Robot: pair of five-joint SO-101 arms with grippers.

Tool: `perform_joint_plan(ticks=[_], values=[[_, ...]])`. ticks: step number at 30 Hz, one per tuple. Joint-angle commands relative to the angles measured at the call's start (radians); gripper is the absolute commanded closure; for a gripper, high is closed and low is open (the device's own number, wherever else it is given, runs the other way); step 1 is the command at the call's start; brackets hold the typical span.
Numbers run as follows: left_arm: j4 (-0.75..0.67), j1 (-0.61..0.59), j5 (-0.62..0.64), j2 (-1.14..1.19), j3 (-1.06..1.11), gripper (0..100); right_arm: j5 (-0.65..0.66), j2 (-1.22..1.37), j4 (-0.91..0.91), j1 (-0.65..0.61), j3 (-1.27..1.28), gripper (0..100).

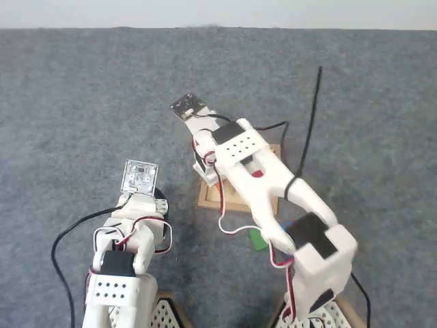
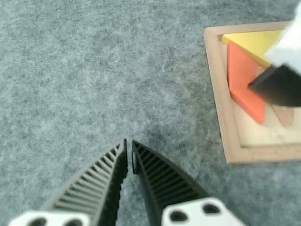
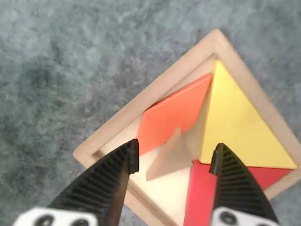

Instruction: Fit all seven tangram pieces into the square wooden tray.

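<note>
My right end effector point(image 3: 176, 153) hangs released directly above the square wooden tray point(image 3: 155, 92), jaws wide, gripping nothing. The tray lies flat on the grey bench point(image 2: 94, 70). Inside it:
- a large yellow triangle point(image 3: 235, 127) set into one corner
- an orange parallelogram point(image 3: 171, 115) touching the yellow one
- a red piece point(image 3: 202, 197)
- a small unpainted wooden triangle point(image 3: 171, 157) between them

A green piece point(image 1: 257, 239) lies outside the tray, near its edge. My left end effector point(image 2: 129, 143) is clenched, empty, beside the tray.
</note>
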Motion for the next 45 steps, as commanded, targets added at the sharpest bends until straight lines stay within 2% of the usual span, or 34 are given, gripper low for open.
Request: perform_joint_plan(ticks=[1, 4, 8, 11, 15, 35, 39, 45], values=[[0.002, -0.005, 0.008, -0.012, -0.008, 98, -0.011, -0.186, -0.045, 0.024, 0.077, 73.8], [0.002, -0.005, 0.008, -0.012, -0.008, 98, -0.003, -0.323, -0.09, 0.025, 0.218, 73.8], [0.002, -0.005, 0.008, -0.012, -0.008, 98, 0.087, -0.504, -0.312, 0.073, 0.529, 73.9], [0.002, -0.005, 0.008, -0.012, -0.008, 98, 0.087, -0.522, -0.421, 0.087, 0.647, 73.9], [0.002, -0.005, 0.008, -0.012, -0.008, 98, 0.031, -0.449, -0.466, 0.088, 0.634, 73.9], [0.002, -0.005, 0.008, -0.012, -0.008, 98, 0.058, -0.059, -0.421, 0.127, 0.298, 72.8], [0.002, -0.005, 0.008, -0.012, -0.008, 98, 0.066, -0.111, -0.383, 0.119, 0.295, 66.9], [0.002, -0.005, 0.008, -0.012, -0.008, 98, 0.058, -0.358, -0.36, 0.108, 0.417, 66.5]])
